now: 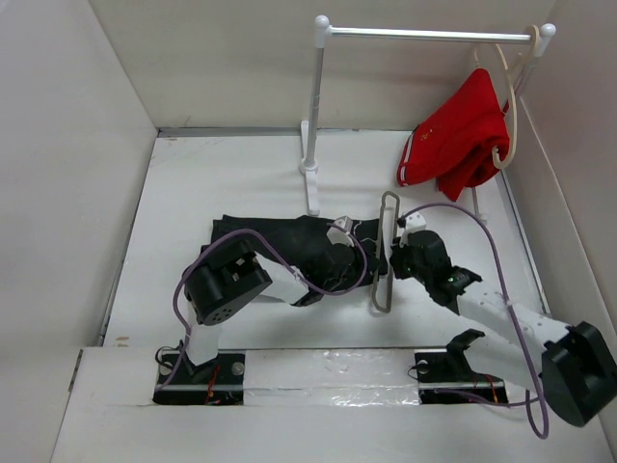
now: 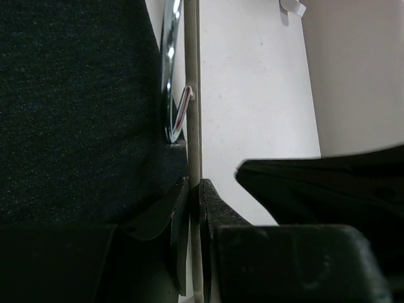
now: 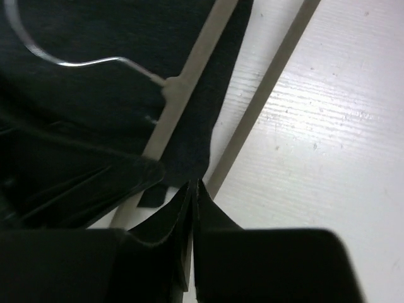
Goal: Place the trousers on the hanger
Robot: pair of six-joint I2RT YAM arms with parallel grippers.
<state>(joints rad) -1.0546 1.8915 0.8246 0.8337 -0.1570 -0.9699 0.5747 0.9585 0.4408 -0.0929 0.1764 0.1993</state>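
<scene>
The black trousers (image 1: 275,239) lie flat on the white table, mid-table. The thin grey hanger (image 1: 388,207) lies at their right end, and the cloth reaches in under its frame. My left gripper (image 1: 369,282) is shut on the hanger's long bar (image 2: 192,126), with trouser cloth (image 2: 76,113) to its left and the shiny hook (image 2: 169,63) ahead. My right gripper (image 1: 393,262) is shut on nothing by the trousers' edge (image 3: 202,151), above the hanger's right bar. The wire hook (image 3: 63,60) lies on the cloth.
A white clothes rack (image 1: 434,34) stands at the back, its post (image 1: 313,116) just beyond the trousers. A red garment (image 1: 458,140) hangs on a cream hanger (image 1: 509,96) at its right end. Pale walls close in left, back and right.
</scene>
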